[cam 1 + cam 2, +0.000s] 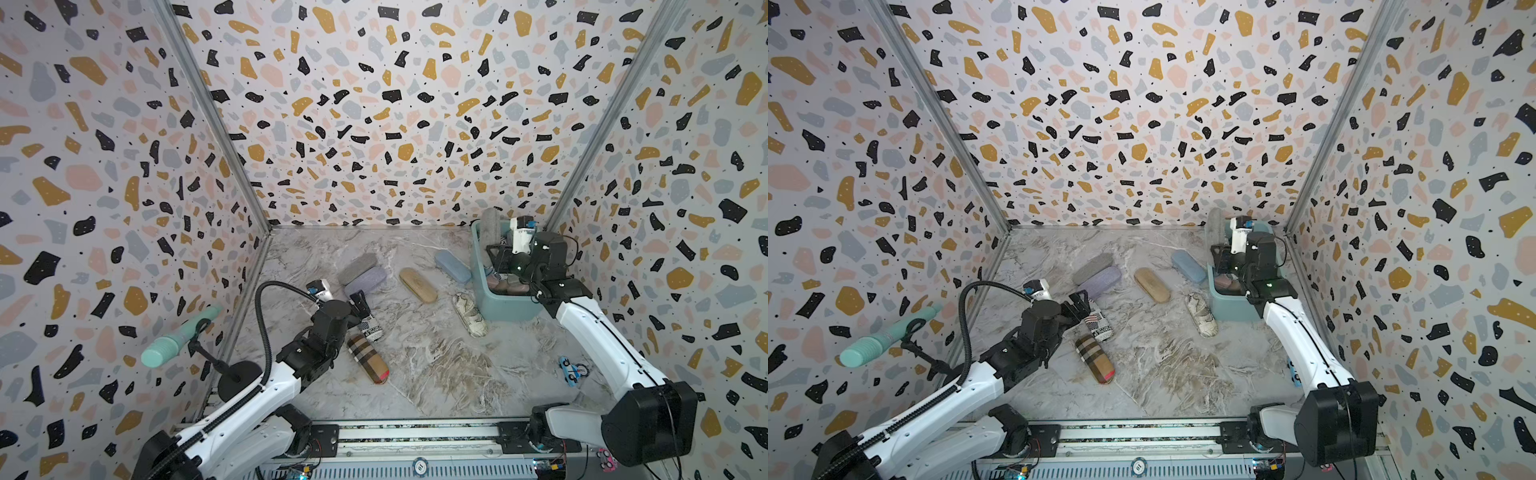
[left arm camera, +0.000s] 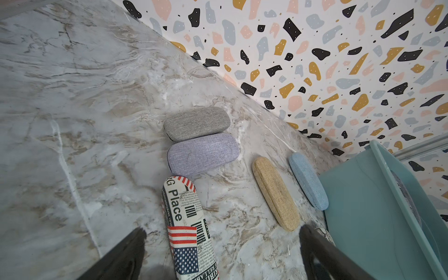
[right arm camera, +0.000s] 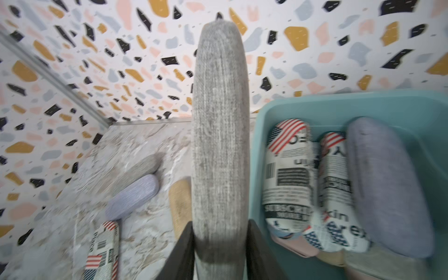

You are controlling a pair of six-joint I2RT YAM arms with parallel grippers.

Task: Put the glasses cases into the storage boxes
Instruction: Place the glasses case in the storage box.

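Right side: the right gripper [image 3: 219,244] is being closed narrowly on the lower end of a grey case [image 3: 220,116], so the case is being carried standing on end instead of flat.
Held case: it is being held over the side rim of the storage box [image 3: 315,103], partly above the table and not yet inside. The upright pose is probably being chosen so that it can be slid into a slim gap.
Box contents: two newspaper-print cases [image 3: 288,169] and a lilac-grey case [image 3: 388,184] are being stored side by side over a pink case [image 3: 295,249], which is why little free room is being left.
Left side: the left gripper [image 2: 223,231] is being held wide open and empty. Its fingers [image 2: 131,252] are being set either side of a flag-marked case [image 2: 186,230] without touching it, seemingly in readiness for a pinch across its width.
Table: a grey fabric case [image 2: 196,123] and a lilac case [image 2: 202,155] are lying touching. A tan case [image 2: 275,191] and a blue case [image 2: 308,180] are lying near the box. A plaid case [image 1: 368,363] and another printed case [image 1: 469,313] are being left on the marble.
Risk: the tall case is being judged likely to topple onto the rim if released high.
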